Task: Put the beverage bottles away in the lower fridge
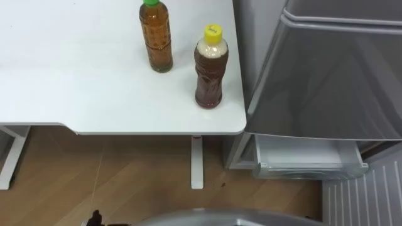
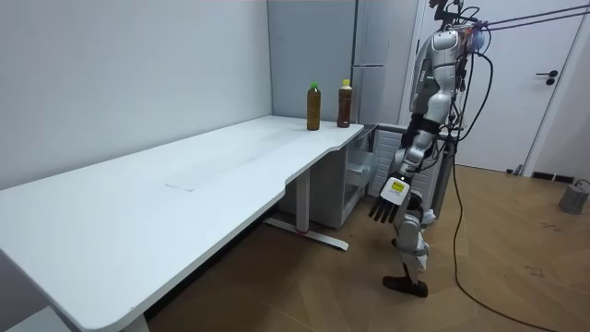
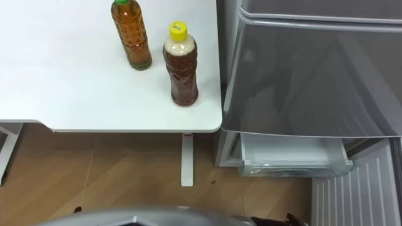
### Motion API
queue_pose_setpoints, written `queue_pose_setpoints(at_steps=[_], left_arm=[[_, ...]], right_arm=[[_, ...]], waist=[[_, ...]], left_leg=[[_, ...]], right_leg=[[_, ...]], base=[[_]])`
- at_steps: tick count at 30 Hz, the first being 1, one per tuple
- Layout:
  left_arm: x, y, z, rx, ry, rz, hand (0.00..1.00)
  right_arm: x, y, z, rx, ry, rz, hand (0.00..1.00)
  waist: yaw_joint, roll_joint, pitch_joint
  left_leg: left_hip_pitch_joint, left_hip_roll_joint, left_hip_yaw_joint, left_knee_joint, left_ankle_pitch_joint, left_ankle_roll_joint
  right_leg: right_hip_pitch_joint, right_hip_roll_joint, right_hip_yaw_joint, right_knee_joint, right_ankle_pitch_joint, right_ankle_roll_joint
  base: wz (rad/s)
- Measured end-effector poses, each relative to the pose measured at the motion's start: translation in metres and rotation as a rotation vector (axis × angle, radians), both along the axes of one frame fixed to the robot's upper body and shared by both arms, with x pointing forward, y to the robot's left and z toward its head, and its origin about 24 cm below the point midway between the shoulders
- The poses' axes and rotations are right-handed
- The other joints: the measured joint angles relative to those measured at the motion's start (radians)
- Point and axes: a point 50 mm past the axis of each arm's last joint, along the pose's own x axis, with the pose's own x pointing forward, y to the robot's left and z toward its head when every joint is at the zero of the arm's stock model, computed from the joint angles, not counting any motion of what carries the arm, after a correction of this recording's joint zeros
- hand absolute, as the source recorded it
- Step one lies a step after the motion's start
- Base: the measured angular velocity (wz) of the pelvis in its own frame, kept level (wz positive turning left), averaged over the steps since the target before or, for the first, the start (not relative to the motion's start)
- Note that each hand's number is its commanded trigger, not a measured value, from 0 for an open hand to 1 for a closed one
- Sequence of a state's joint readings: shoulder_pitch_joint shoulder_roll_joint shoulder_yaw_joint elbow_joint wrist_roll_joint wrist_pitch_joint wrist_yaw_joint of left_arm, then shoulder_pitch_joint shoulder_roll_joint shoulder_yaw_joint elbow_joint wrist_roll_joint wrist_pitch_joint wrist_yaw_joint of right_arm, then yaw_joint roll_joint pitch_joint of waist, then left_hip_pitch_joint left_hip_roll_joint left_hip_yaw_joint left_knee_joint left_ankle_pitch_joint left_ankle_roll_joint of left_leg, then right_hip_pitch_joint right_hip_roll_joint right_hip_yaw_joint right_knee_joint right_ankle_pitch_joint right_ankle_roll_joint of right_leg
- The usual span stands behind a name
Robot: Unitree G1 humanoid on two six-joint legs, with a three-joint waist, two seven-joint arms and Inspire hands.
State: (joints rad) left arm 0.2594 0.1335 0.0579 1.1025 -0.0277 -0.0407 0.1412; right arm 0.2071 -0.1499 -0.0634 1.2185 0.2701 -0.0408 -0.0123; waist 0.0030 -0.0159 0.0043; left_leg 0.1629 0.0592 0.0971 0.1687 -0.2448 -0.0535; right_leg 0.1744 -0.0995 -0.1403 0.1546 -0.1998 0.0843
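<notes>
Two drinks stand upright on the white table point(image 1: 75, 94) near its right corner. One is an amber bottle with a green cap point(image 1: 156, 37). The other is a darker brown bottle with a yellow cap point(image 1: 208, 69), closer to the table's edge and to the fridge point(image 1: 333, 75). I stand at this corner, facing the table and the fridge. My left hand point(image 2: 387, 207) hangs at my side with its fingers relaxed and holds nothing. A dark sliver of my right hand point(image 3: 276, 220) peeps in at the lower edge.
The grey fridge stands right of the table with its upper door closed. Below it, a white drawer point(image 1: 308, 160) is pulled out. A white ribbed panel point(image 1: 364, 194) shows at the lower right. The table's leg point(image 1: 197, 163) stands on the wooden floor.
</notes>
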Motion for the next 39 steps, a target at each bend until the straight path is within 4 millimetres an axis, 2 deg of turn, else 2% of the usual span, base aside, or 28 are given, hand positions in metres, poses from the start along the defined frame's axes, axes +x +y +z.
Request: queue_pose_setpoints(at_steps=[8,19,27,33,35,39], left_arm=[[-0.004,0.001,-0.001,-0.001,0.038,0.025,0.0],[-0.014,0.009,0.002,0.04,0.022,0.238,0.0],[-0.019,0.02,0.005,0.081,-0.022,0.511,0.0],[-0.024,0.027,0.007,0.115,-0.056,0.771,0.0],[-0.021,0.032,0.01,0.13,-0.095,0.862,0.0],[-0.003,0.055,0.026,0.239,-0.244,1.047,0.0]], right_arm=[[-0.001,-0.001,0.0,-0.012,0.03,-0.008,0.0],[-0.001,-0.001,-0.001,-0.016,0.051,-0.017,0.0],[-0.008,-0.002,-0.001,-0.011,0.079,-0.041,0.0],[-0.015,-0.007,0.0,-0.021,0.106,-0.071,0.0],[-0.018,-0.008,0.001,-0.031,0.116,-0.072,0.0],[-0.022,-0.012,0.002,-0.043,0.131,-0.063,0.0]], waist=[[-0.002,0.004,-0.0005],[-0.022,0.005,-0.0003],[-0.02,0.01,-0.0018],[-0.018,0.028,-0.0019],[-0.013,0.032,-0.0012],[0.014,0.032,-0.0017]], left_leg=[[0.0,0.0,-0.001,0.003,0.0,0.0],[0.003,0.0,-0.005,-0.001,0.0,0.0],[0.007,0.0,-0.006,0.001,0.0,0.0],[0.027,0.0,-0.005,-0.002,0.0,0.0],[0.028,0.0,-0.008,-0.002,0.0,0.0],[0.027,0.0,-0.024,-0.003,-0.001,0.001]], right_leg=[[0.0,0.0,-0.002,0.001,0.0,0.0],[0.004,0.0,-0.003,0.003,0.0,0.0],[0.008,0.0,-0.001,0.003,0.0,0.0],[0.024,0.0,-0.002,0.003,0.0,0.0],[0.025,0.0,-0.003,0.003,0.0,0.0],[0.017,0.002,-0.001,0.009,0.0,0.0]], base=[[0.0],[0.0],[0.0],[0.0],[0.0],[0.0]])
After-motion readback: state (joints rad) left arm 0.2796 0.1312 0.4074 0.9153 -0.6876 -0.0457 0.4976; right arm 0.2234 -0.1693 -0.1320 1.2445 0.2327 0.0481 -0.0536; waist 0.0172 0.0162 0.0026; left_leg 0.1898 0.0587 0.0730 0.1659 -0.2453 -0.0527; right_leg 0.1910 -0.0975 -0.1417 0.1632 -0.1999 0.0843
